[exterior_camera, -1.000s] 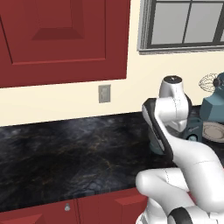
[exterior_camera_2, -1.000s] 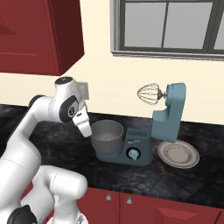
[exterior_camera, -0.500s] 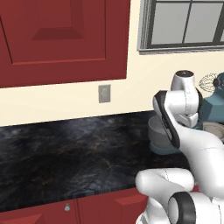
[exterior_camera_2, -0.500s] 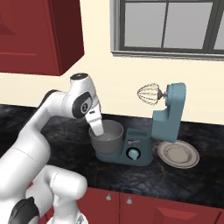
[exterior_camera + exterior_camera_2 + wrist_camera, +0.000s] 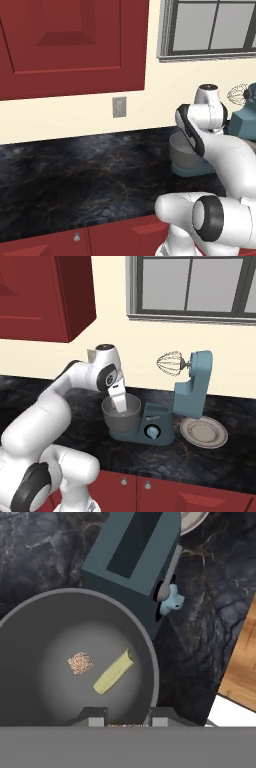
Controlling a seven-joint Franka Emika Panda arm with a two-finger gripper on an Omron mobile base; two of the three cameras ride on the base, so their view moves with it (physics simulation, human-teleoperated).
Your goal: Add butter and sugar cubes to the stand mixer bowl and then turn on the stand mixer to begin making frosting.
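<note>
My gripper hangs over the grey stand mixer bowl, pointing down into it. In the hand view the fingertips stand close together at the bowl's near rim, shut on a small tan sugar cube that barely shows between them. On the bowl's floor lie another sugar cube and the pale yellow butter stick. The slate-teal stand mixer has its head tilted up, its whisk raised, and a blue dial on its base. In the left base view my arm hides part of the bowl.
A flat grey plate lies on the black counter right of the mixer. A wall outlet and red cabinets are at the back left. A wood-coloured surface shows at the right of the hand view.
The arm has swung right along the counter, and the hand now hangs over the bowl instead of left of it. The jaws stayed shut.
</note>
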